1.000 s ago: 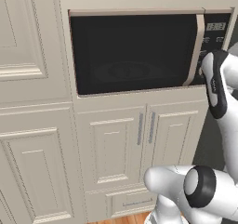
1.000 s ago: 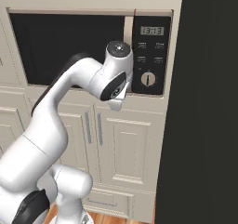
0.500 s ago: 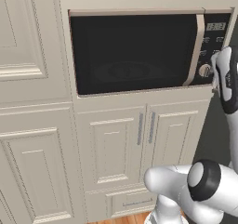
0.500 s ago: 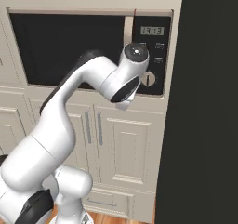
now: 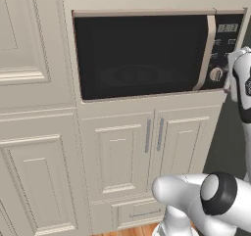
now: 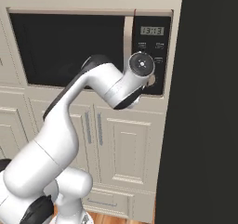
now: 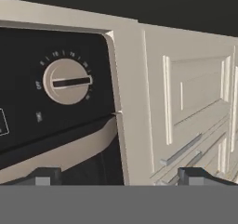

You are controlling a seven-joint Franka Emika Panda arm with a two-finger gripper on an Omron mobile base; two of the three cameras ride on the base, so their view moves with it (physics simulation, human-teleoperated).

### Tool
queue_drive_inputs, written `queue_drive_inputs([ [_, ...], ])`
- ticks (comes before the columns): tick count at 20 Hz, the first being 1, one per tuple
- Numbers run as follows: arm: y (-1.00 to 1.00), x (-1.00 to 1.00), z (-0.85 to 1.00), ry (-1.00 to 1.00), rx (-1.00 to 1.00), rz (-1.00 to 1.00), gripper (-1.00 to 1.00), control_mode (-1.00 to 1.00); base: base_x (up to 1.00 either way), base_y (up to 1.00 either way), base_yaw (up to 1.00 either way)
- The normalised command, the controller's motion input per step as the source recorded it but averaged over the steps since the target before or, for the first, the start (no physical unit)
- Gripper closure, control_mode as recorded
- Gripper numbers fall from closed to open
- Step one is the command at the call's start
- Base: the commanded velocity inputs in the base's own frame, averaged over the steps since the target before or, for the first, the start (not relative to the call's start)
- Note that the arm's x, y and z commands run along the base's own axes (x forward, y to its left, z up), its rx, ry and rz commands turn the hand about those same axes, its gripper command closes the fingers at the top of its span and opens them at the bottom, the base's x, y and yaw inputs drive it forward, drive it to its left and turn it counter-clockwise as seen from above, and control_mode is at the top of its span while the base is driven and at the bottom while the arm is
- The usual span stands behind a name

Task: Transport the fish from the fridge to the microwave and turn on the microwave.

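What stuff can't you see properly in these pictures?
- Inside the microwave: its dark glass door hides any food, in both base views.
- Gripper: just the fingertips show in the hand view; the arm's own body covers it in the right base view.
- Button labels by the knob: too small to read.

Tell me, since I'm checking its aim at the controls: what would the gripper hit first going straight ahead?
Probably the microwave front, at the beige frame edge beside the knob, not the knob itself; depth is unclear.
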Motion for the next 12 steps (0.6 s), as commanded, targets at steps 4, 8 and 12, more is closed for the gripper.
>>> queue_drive_inputs([
  [4, -0.02, 0.26, 0.03, -0.10, 0.01, 0.00, -1.00, -1.00, 0.00, 0.00, 0.00],
  [8, 0.00, 0.34, 0.08, -0.01, 0.03, 0.00, -1.00, -1.00, 0.00, 0.00, 0.00],
  [12, -0.04, 0.32, 0.14, 0.00, 0.06, 0.01, -1.00, -1.00, 0.00, 0.00, 0.00],
])
